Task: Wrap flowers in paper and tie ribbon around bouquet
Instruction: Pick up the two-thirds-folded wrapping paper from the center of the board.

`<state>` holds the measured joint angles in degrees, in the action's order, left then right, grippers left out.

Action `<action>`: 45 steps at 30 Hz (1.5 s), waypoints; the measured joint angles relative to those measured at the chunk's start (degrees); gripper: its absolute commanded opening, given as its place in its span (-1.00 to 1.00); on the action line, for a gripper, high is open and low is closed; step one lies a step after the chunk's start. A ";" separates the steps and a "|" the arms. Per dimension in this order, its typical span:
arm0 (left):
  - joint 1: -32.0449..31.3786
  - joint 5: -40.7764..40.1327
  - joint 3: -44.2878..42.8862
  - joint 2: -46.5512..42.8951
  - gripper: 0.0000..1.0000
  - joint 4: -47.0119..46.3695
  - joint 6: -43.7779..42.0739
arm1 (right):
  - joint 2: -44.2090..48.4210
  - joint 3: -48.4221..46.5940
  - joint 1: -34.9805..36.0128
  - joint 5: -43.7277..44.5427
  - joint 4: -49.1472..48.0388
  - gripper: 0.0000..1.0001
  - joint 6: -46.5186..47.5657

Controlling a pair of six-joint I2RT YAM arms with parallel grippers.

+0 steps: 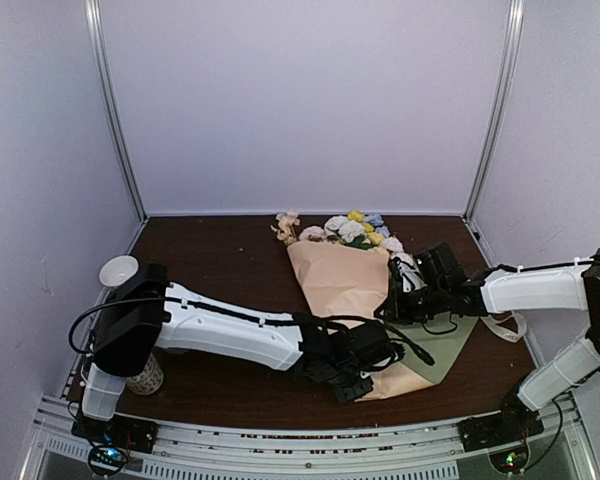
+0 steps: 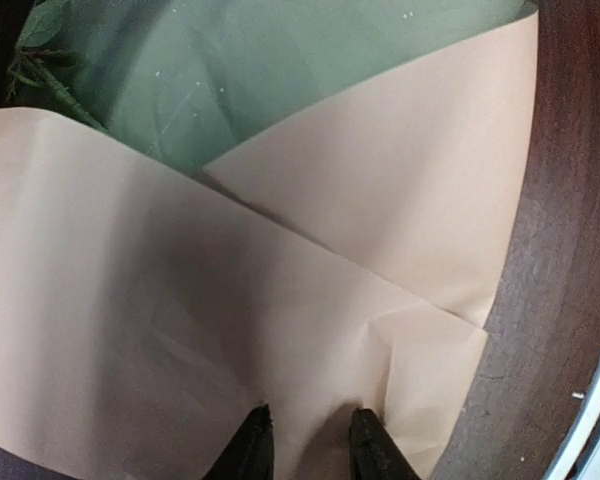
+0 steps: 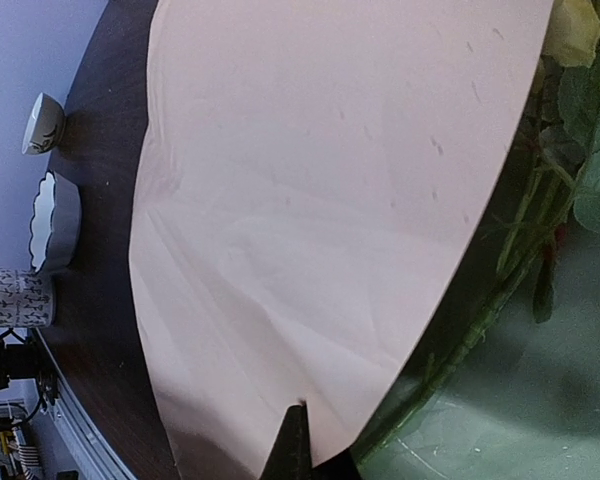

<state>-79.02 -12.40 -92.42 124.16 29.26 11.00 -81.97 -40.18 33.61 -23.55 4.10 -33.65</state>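
Lying on the dark tabletop (image 1: 220, 260), the peach paper (image 1: 342, 280) is covering the stems of the flowers (image 1: 352, 229), their heads poking out the far end. The right hand (image 3: 296, 445) is pinching the paper's edge. The left hand (image 2: 310, 445) is hanging over its near corner, fingers slightly apart.

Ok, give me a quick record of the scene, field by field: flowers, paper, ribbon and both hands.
flowers: heads at the far end, stems lying on the paper
paper: peach flap folded over the stems, green side showing beneath
ribbon: loose, right of the paper, not tied
left hand: open, over the peach paper near its front corner
right hand: shut on the peach flap's edge
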 measured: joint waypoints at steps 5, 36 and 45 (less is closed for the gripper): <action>-0.57 0.50 -2.60 3.04 -0.35 0.46 -0.24 | -1.29 -0.07 0.00 0.02 -0.04 -0.98 0.02; -0.31 4.76 -6.71 6.34 -0.38 0.68 -0.26 | 14.03 7.89 -29.59 23.39 15.85 0.28 -1.40; -0.31 4.79 -6.71 6.34 -0.37 0.68 -0.26 | 12.96 13.25 -38.18 18.14 12.39 0.19 -3.41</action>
<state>-79.33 -7.62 -99.13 130.50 29.93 10.74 -69.01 -26.94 -4.58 -5.41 16.49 -37.06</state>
